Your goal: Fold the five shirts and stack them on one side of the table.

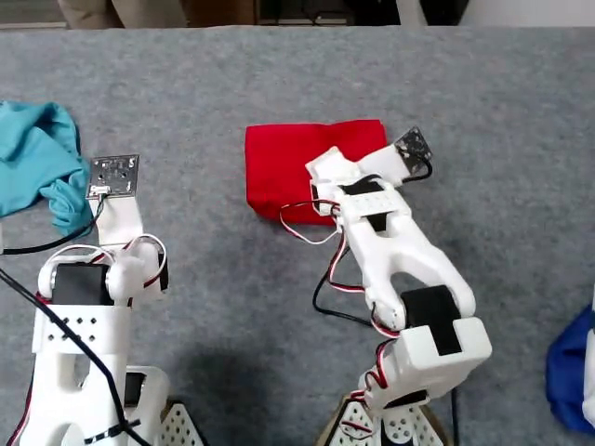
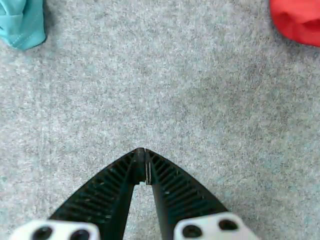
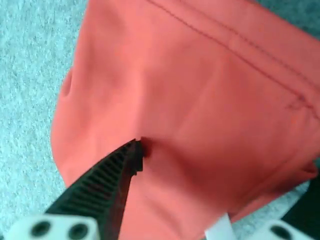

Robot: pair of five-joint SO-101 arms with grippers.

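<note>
Three shirts in the high view: teal shirt [image 1: 33, 158] crumpled at the left edge, red shirt [image 1: 297, 163] folded mid-table, blue shirt [image 1: 567, 372] at the right edge. Left gripper [image 2: 141, 154] is clenched empty over bare table [image 2: 200, 100]. Right gripper [image 1: 327, 177] is on the red shirt; its wrist view shows jaws spread, one fingertip [image 3: 132, 152] pressing the cloth.
</note>
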